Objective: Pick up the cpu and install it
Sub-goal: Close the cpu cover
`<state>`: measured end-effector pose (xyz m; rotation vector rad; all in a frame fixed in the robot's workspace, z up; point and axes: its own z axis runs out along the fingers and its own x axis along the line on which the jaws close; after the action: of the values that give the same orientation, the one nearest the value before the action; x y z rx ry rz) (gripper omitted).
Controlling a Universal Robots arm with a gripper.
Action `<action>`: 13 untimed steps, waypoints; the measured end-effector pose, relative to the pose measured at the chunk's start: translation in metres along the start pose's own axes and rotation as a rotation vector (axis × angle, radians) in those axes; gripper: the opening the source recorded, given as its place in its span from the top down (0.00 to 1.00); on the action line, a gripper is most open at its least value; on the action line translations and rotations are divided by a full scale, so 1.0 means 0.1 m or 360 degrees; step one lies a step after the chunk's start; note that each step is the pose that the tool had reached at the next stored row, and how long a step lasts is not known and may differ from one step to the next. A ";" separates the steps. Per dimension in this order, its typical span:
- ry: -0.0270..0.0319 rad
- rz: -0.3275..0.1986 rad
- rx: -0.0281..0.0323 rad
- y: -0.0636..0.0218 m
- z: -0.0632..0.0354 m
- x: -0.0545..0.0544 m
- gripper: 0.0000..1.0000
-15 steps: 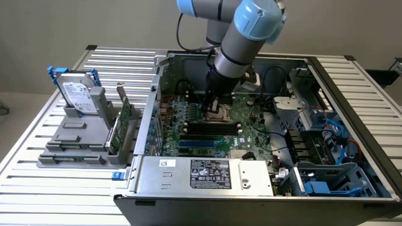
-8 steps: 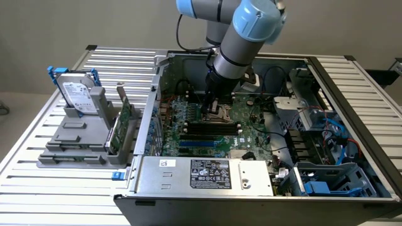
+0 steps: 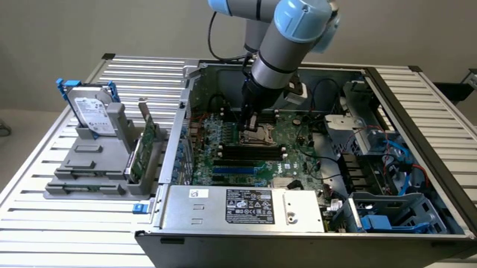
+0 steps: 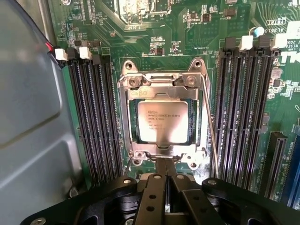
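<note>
arm: I have it reaching down into the open computer case (image 3: 298,245), its lower end low over the motherboard (image 3: 291,159) in the exterior view.
hand (image 4: 165,180): fingers pressed together, nothing between them; it holds no part.
hand position: the tip sits at the edge of the socket frame (image 4: 125,117); I cannot tell whether it touches the metal.
cpu (image 4: 163,121): lies flat inside the socket frame, silver top up, printed text facing the wrist camera, square to the frame's opening, apart from the hand.
lever (image 4: 209,131): thin wire rod running along one side of the socket frame.
memory slots (image 4: 93,122): black rows flank the socket on both sides.
hard drive (image 3: 93,114): stands upright with its blue bracket in a grey holder (image 3: 89,167) on the slatted tabletop (image 3: 44,218), at the exterior view's left, outside the case and well apart from the hand.
</note>
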<state>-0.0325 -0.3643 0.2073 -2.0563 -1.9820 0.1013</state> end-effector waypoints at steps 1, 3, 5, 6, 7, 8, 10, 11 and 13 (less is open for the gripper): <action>0.00021 -0.0001 -0.00002 -0.023 0.005 0.00 0.89; 0.00064 -0.0001 0.00004 -0.084 0.018 -0.01 0.89; 0.00120 -0.0002 0.00011 -0.141 0.030 -0.01 0.89; 0.00163 -0.0001 0.00019 -0.161 0.032 -0.02 0.89; 0.00219 0.0002 0.00024 -0.175 0.032 -0.02 0.89; 0.00292 0.0006 0.00022 -0.186 0.032 -0.02 0.89; 0.00452 0.0015 0.00046 -0.203 0.027 -0.02 0.89; 0.00546 0.0020 0.00063 -0.211 0.023 -0.02 0.89; 0.00773 0.0031 0.00096 -0.224 0.011 -0.02 0.89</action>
<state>-0.0546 -0.3655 0.2116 -2.0546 -1.9313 0.0606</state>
